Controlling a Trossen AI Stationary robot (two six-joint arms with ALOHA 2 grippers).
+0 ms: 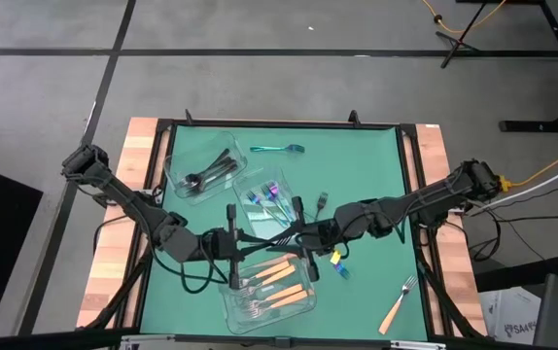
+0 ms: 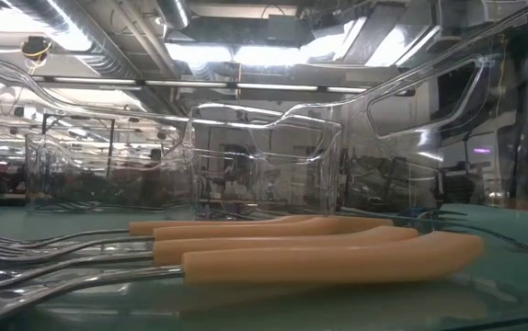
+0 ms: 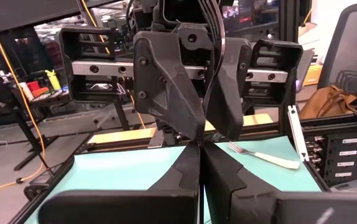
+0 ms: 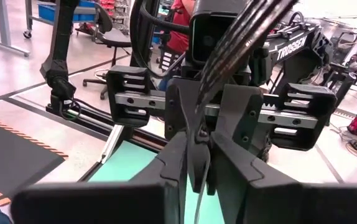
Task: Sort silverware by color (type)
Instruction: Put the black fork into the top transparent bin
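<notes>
Above the middle of the green mat my two grippers stand tip to tip, both level. My right gripper is shut on a single slim fork, which rises steeply from its fingers. My left gripper is shut, its tips right at the right gripper's tips. Three clear containers rest on the mat. The far left one holds black pieces, the middle one iridescent pieces, the near one orange-handled forks. My right gripper pinches the fork near its lower end between its two fingers, coming level from the table's right. The fork stands tilted above the fingers, clear of the mat. My left gripper's shut tips meet that spot; whether they touch the fork I cannot tell.
A teal fork lies loose near the far edge. An orange-handled fork lies at the near right. Small blue and yellow bits and a small dark piece lie near the right arm. Wooden strips border the mat.
</notes>
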